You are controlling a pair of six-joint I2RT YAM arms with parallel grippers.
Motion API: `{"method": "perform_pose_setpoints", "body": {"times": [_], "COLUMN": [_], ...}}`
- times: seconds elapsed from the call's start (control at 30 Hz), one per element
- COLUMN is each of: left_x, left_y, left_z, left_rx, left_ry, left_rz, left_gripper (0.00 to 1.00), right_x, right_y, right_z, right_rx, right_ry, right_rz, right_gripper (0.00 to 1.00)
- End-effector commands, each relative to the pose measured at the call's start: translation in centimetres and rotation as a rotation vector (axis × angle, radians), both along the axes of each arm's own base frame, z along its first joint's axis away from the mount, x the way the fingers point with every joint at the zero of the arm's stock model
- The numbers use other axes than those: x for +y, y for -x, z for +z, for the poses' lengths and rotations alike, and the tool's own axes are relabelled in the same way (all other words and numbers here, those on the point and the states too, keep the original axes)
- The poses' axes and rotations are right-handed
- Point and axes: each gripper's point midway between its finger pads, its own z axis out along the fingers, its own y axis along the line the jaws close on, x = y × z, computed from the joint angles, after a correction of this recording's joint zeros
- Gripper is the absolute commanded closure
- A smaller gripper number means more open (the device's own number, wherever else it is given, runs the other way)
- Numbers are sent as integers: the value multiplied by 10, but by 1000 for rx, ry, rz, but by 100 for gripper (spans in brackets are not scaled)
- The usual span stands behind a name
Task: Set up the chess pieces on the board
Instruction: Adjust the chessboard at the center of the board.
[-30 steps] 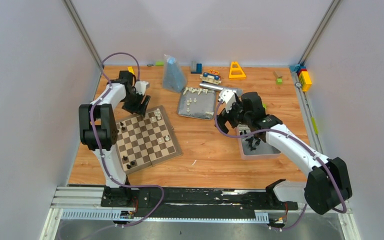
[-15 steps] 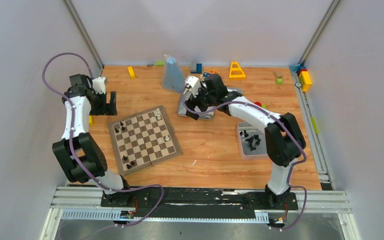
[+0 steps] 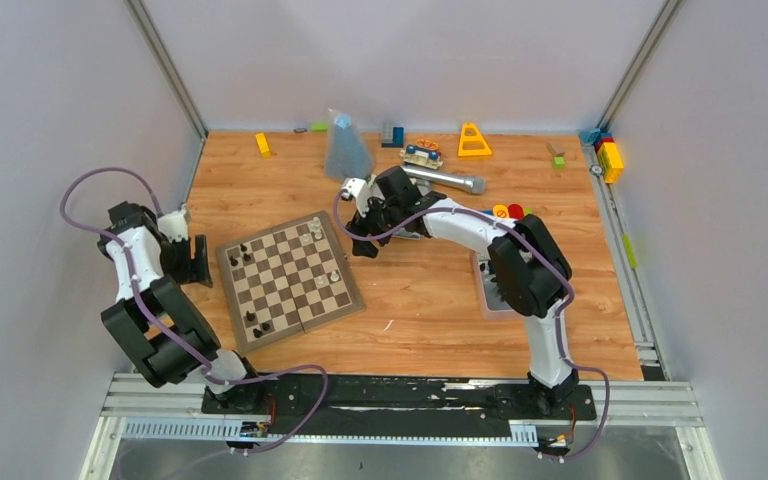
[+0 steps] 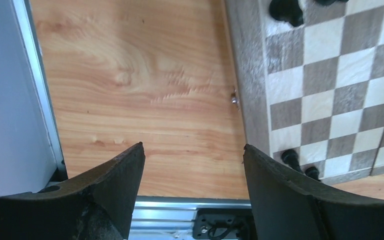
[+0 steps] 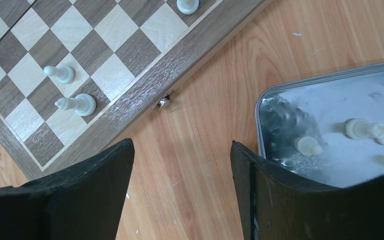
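Note:
The board (image 3: 288,278) lies left of the table's centre. It carries black chess pieces (image 3: 243,250) at its far-left and near-left corners and cream ones (image 3: 312,230) at the far right. My left gripper (image 3: 198,260) hovers just off the board's left edge. In the left wrist view it (image 4: 193,147) is open and empty over bare wood, with black pieces (image 4: 291,159) to its right. My right gripper (image 3: 365,236) is off the board's far-right corner. In the right wrist view it (image 5: 182,145) is open and empty between the board (image 5: 145,90) and a grey tray (image 5: 340,102) holding cream pieces (image 5: 307,146).
A second grey tray (image 3: 487,300) sits right of centre, half hidden by my right arm. Along the back lie a clear bag (image 3: 345,148), a silver cylinder (image 3: 445,178), a yellow triangle (image 3: 474,140), a toy car (image 3: 421,154) and coloured blocks (image 3: 608,155). Metal rails edge the table.
My left arm swung from the board's far edge out to its left edge. My right arm crossed from the right-hand tray to the gap between the other tray and the board.

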Motion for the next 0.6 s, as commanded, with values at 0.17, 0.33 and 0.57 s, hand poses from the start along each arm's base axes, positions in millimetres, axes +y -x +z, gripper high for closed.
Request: {"method": "perform_pose_setpoints", "body": {"times": [0.17, 0.33, 0.57], "left_x": [12, 19, 24], "left_y": [30, 33, 27], "left_z": [-29, -45, -69], "left_rx": [99, 135, 146], "left_ry": [-75, -100, -94], "left_rz": [-73, -63, -51], "left_gripper": [30, 33, 35], "right_x": [13, 5, -4], "right_y": [7, 18, 48], "right_z": [-5, -11, -29], "right_rx": [42, 54, 62], "right_ry": [-36, -17, 46], "right_rz": [42, 51, 80], "right_gripper": [35, 38, 43]}}
